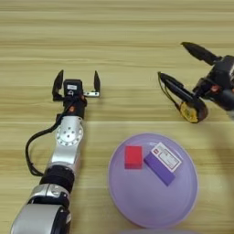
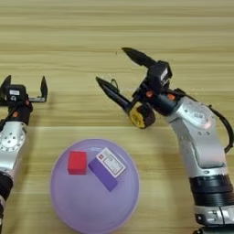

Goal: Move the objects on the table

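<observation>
- The right gripper (image 2: 117, 71) had its fingers spread wide, the tape measure (image 2: 142, 115) lying on the table well below the lower finger
- The left gripper (image 1: 77, 82) stood parked with fingers apart, holding nothing
- The red cube (image 1: 133, 157) and purple block (image 1: 162, 163) lay side by side on the lilac plate (image 1: 151, 205)

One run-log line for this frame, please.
left tool open, idle | right tool open high above tape measure | red cube, purple block on plate
</observation>
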